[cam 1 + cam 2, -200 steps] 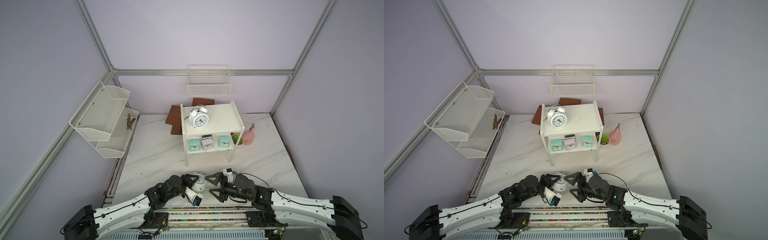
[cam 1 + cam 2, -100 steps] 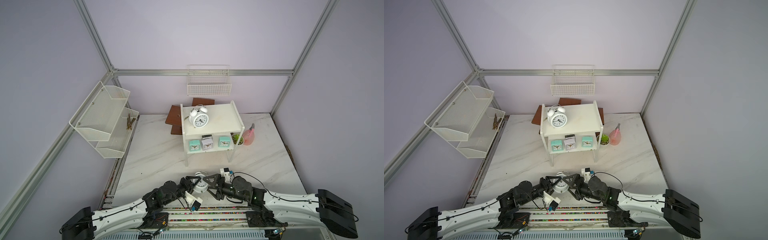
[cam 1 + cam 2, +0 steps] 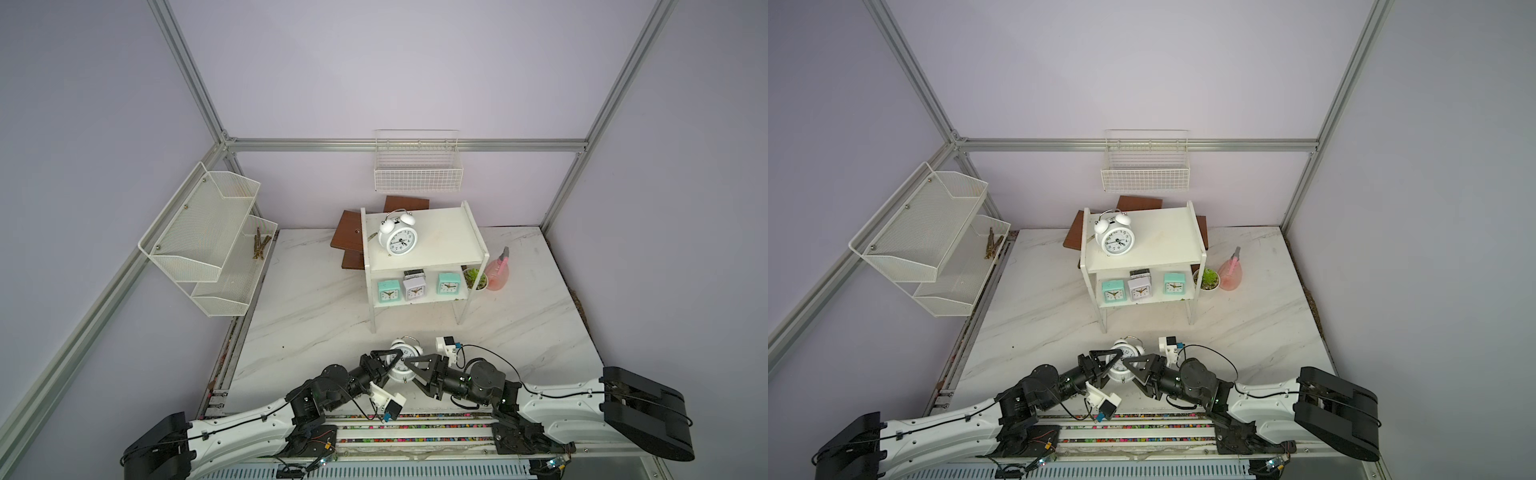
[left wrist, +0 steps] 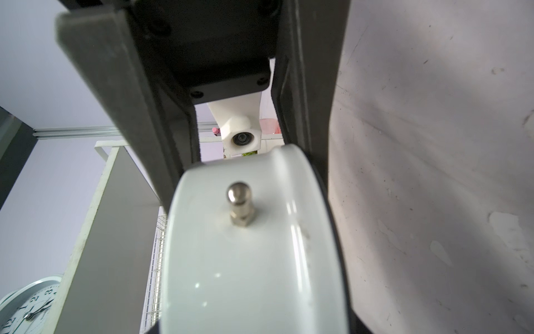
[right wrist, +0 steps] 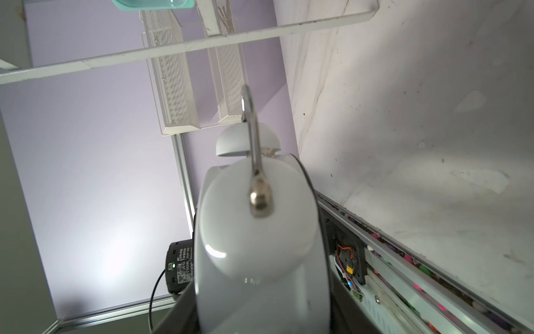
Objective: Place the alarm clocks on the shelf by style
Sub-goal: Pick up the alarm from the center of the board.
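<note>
White twin-bell clock [image 3: 401, 348] gripped from both sides.
Left end effector [image 3: 390, 365] and right end effector [image 3: 415, 371] both clench its round body, before the shelf [image 3: 440, 232].

Aluminium-framed lilac walls [image 3: 415, 75] enclose a white marbled tabletop [image 3: 311, 320]

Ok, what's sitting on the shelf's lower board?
Three small square clocks in a row: mint-green clock, whitish-grey clock, second mint-green clock. A dark-topped thing behind the grey one is mostly covered; unidentifiable. The top board hides the rear of that level.
</note>
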Tool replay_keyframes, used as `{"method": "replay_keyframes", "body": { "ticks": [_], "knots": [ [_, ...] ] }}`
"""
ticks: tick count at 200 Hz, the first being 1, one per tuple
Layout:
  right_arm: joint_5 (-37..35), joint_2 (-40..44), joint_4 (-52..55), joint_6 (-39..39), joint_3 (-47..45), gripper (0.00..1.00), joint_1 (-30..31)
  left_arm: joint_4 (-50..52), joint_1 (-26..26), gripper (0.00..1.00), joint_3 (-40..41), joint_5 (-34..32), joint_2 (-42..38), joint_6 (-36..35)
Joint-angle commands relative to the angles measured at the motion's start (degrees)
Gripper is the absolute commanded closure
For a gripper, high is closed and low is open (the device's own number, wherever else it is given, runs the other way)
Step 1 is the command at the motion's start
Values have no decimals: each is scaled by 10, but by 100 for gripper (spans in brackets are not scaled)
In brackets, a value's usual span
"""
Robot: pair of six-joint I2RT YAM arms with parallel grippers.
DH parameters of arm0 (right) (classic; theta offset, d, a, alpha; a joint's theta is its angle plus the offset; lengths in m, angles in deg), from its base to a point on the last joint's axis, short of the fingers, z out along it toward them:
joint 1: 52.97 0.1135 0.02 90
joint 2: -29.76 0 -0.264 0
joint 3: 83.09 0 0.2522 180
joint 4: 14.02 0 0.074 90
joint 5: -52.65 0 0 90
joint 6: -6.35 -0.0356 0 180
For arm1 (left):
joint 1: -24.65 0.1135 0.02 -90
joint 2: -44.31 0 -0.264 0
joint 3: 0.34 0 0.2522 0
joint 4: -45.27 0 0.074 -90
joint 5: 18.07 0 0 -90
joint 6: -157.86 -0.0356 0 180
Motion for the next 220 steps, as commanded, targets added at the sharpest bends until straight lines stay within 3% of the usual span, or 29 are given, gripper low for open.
{"method": "replay_keyframes", "body": {
  "ticks": [1,26,47,68,71,75,78,135,173,220],
  "knots": [
    [-19,14,-32,28,-16,58,2,-44,-3,75,-3,7,-23,26],
    [-28,33,-23,47,-23,65,2,-32,-6,66,-3,11,-30,34],
    [-36,57,0,73,-26,68,2,-18,-7,47,-7,11,-32,47],
    [-54,100,65,126,-25,71,2,24,-8,25,-25,8,-44,89],
    [-58,108,77,136,-24,71,2,36,-8,19,-31,8,-48,98],
    [-65,118,97,150,-23,71,2,53,-8,3,-39,8,-53,110],
    [-70,125,113,160,-23,72,2,66,-8,0,-45,9,-58,120],
    [-134,287,408,459,32,73,0,303,-7,0,-192,25,-116,398],
    [-124,370,468,630,43,76,-3,438,-2,0,-273,100,-110,554],
    [-79,445,450,730,42,78,-4,521,63,0,-345,253,-77,690]
  ]
}}
